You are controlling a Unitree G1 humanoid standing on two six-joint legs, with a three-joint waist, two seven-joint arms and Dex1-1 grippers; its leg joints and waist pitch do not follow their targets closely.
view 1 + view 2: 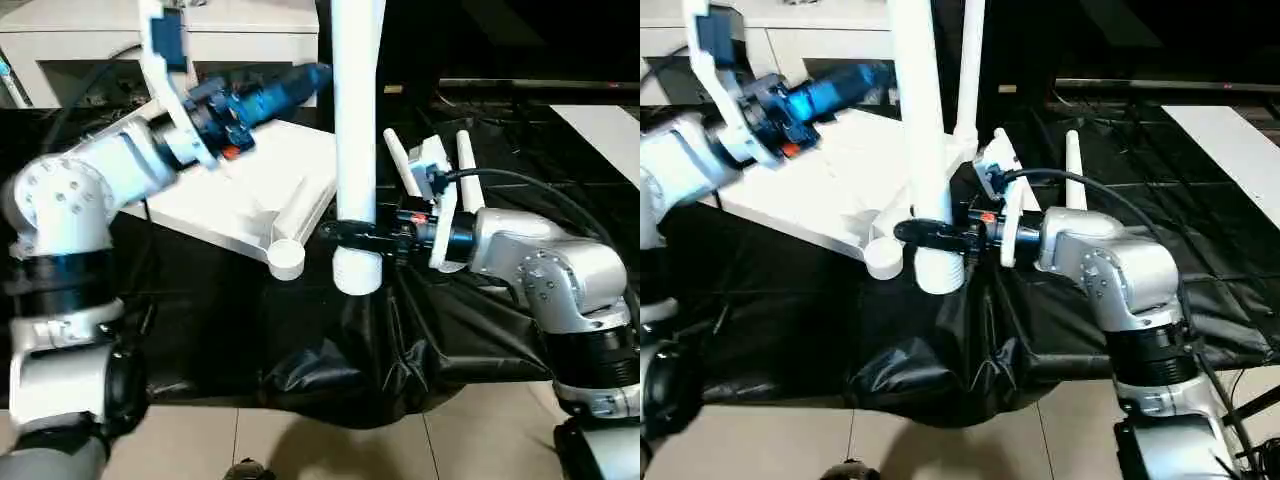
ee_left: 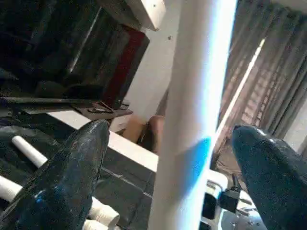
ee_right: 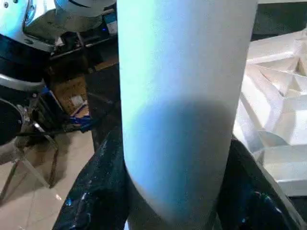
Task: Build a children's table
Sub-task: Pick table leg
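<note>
Right gripper (image 1: 345, 236) jaws clamped on upright table leg (image 1: 357, 130), ribbed end down, just beside corner socket (image 1: 285, 257) of table top (image 1: 250, 185) at tabletop (image 1: 450, 320) front edge. Left gripper (image 1: 300, 80) jaws wide, higher alongside the leg, not gripping.

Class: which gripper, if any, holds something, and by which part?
The right gripper clamps an upright white table leg just above its ribbed lower end; the left gripper is open just short of it.

The upright leg (image 1: 357, 150) is smooth white plastic with a ribbed lower end. Beside it the tabletop (image 1: 250, 195) looks like matt white plastic. Under the leg, a creased black sheet (image 1: 330, 370) with a slight sheen covers the worktop. The forearms (image 1: 1110, 255) are brushed silver metal.
</note>
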